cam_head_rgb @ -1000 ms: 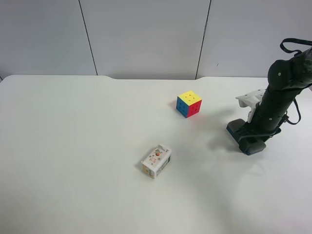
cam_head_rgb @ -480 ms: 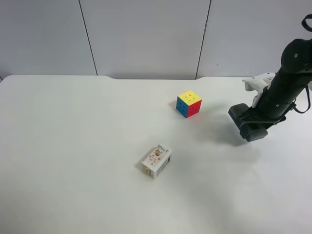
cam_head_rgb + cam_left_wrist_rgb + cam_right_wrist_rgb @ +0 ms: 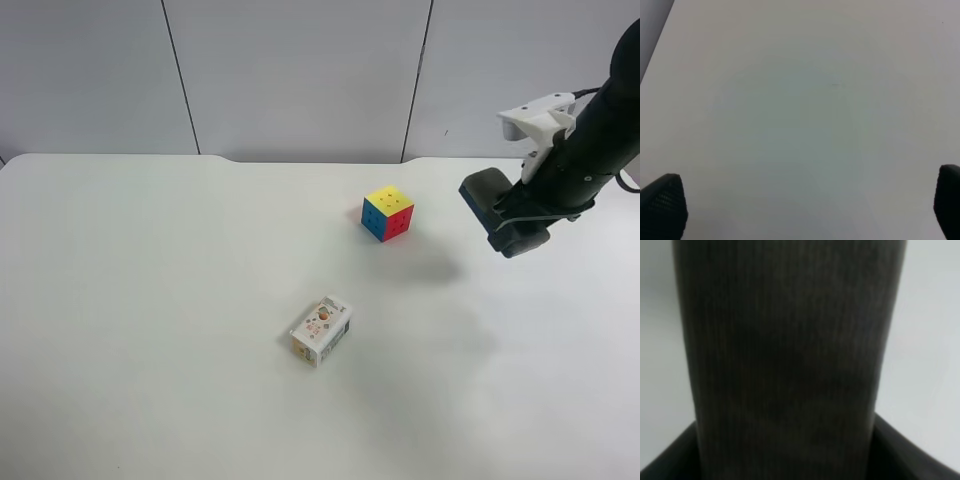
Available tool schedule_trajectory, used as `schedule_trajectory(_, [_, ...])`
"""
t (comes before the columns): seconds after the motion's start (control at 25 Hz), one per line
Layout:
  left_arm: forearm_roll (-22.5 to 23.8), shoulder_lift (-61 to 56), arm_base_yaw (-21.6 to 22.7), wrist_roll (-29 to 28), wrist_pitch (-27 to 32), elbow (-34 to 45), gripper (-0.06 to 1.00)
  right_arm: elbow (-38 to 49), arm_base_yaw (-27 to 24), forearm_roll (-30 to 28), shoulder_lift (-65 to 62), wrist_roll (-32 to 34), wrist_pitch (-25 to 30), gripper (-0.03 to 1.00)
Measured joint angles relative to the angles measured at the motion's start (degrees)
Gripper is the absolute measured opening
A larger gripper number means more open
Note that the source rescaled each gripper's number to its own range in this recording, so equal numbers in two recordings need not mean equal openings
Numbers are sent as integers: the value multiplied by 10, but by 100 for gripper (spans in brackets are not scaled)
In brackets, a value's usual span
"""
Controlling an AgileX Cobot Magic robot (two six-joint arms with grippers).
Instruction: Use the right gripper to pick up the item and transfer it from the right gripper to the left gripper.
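Observation:
A colour cube (image 3: 388,213) with yellow, blue and red faces sits on the white table (image 3: 150,300), right of the middle. A small white printed box (image 3: 321,330) lies nearer the front, in the middle. The gripper (image 3: 503,218) of the arm at the exterior high view's right hangs above the table, right of the cube and apart from it, holding a dark block. In the right wrist view the dark held block fills most of the frame, with the fingertips at the bottom on either side. The left gripper (image 3: 805,210) is open over bare table, with only its fingertips (image 3: 662,205) showing.
A grey panelled wall (image 3: 300,70) stands behind the table's far edge. The left arm does not show in the exterior high view. The left wrist view shows only white table (image 3: 800,100).
The arm at the exterior high view's right has lifted its gripper off the table and moved it up and back. The cube and the box have not moved.

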Motion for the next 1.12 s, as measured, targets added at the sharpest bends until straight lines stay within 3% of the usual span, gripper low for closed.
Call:
schedule_trajectory(0.48, [0,0,0,0,0,0,100,0,127,0,-52,-7,16,1])
schedule_trajectory(0.84, [0,1,0,0,0,0,100,0,266,0,-52,-15,17,1])
schedule_trajectory(1.12, [-62,122,0,0,13,-8,100,0,335,-1,-52,-19,6,1])
